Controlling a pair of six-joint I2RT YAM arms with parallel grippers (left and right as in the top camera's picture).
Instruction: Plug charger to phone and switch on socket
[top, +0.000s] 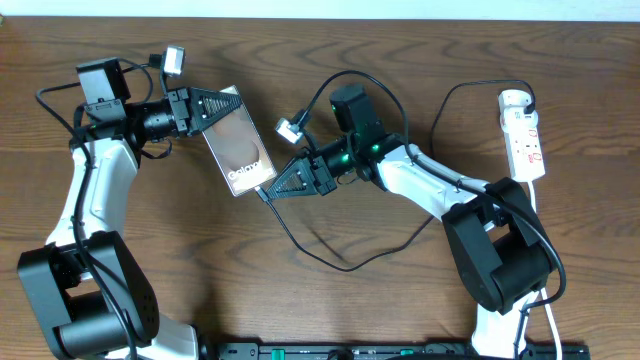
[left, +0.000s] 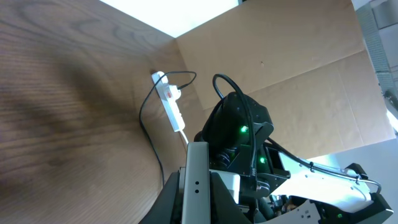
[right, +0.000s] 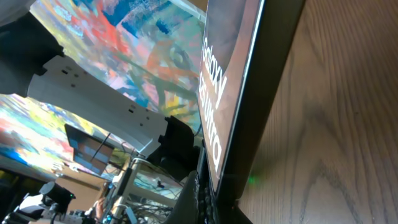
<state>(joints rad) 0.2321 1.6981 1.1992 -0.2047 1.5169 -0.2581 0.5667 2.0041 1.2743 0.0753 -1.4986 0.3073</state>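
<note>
The brown-bronze phone (top: 238, 150) is held tilted over the table's middle. My left gripper (top: 222, 108) is shut on its far end. In the left wrist view the phone's silver edge (left: 198, 163) stands clamped between the left gripper's (left: 198, 190) black fingers. My right gripper (top: 268, 190) is shut at the phone's near end, where the black charger cable (top: 340, 262) runs into its fingertips. The connector tip is hidden. In the right wrist view the phone (right: 214, 93) shows its "Galaxy" lettering just above my right gripper (right: 208, 205). The socket (top: 525, 135) lies at the far right with the charger's white plug (top: 514, 99) in it.
The cable loops across the wood between the right arm and the socket (left: 169, 99). The socket's white cord (top: 540, 215) runs down the right edge. A black rail (top: 380, 350) lines the front edge. A cardboard wall (left: 298, 81) stands at the table's right side.
</note>
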